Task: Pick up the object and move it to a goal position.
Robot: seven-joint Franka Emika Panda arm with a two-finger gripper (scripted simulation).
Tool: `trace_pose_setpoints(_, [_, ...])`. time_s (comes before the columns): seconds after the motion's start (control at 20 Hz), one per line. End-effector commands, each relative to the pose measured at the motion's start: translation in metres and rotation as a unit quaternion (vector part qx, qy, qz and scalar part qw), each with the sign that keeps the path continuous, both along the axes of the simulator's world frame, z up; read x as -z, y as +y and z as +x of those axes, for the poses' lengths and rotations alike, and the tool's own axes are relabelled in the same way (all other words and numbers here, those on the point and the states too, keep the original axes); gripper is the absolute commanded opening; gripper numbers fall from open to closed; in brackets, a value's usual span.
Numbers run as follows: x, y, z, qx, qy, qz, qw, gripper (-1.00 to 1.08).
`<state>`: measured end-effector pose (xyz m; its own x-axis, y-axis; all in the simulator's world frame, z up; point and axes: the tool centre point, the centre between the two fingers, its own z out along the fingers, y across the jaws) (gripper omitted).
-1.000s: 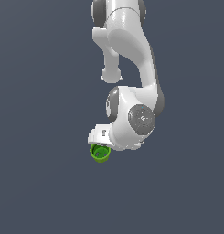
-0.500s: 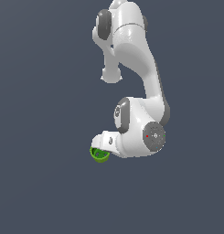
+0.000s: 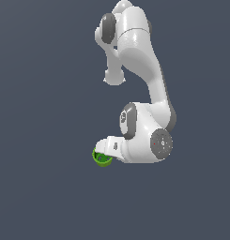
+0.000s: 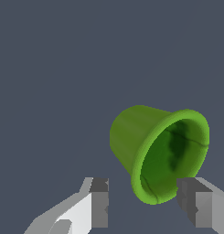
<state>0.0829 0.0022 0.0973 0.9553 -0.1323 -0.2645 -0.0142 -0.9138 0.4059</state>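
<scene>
The object, a lime-green cup (image 4: 152, 151) with a darker green inside, lies tilted on its side with its mouth turned toward the wrist camera. My gripper (image 4: 143, 203) is open, one finger on each side of the rim. One finger (image 4: 192, 201) is at the rim edge. The other finger (image 4: 99, 203) stands apart from the cup with a gap. In the exterior view the cup (image 3: 102, 159) shows just below the white hand, and the gripper (image 3: 100, 152) is mostly hidden by it.
The plain dark grey floor (image 3: 41, 187) surrounds the cup on all sides. The white arm (image 3: 144, 79) bends down from above, with its forearm and wrist joints (image 3: 154, 140) at the exterior view's right of the cup.
The arm's lower joints have swung toward the exterior view's right and the hand has settled lower over the cup. The cup stays in the same place.
</scene>
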Motion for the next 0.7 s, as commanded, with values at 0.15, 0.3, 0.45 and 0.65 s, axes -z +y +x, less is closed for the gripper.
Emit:
trace_pose_setpoints(0.15, [0.008,-0.004,-0.003,0.0,0.0,0.0,1.0,0.28])
trace_pose_setpoints(0.3, [0.017,-0.008,-0.006,0.0,0.0,-0.001,1.0,0.28])
trace_pose_setpoints(0.45, [0.023,-0.01,-0.008,0.001,0.0,-0.001,1.0,0.28])
trace_pose_setpoints(0.65, [0.024,-0.011,-0.009,0.001,0.0,-0.001,1.0,-1.0])
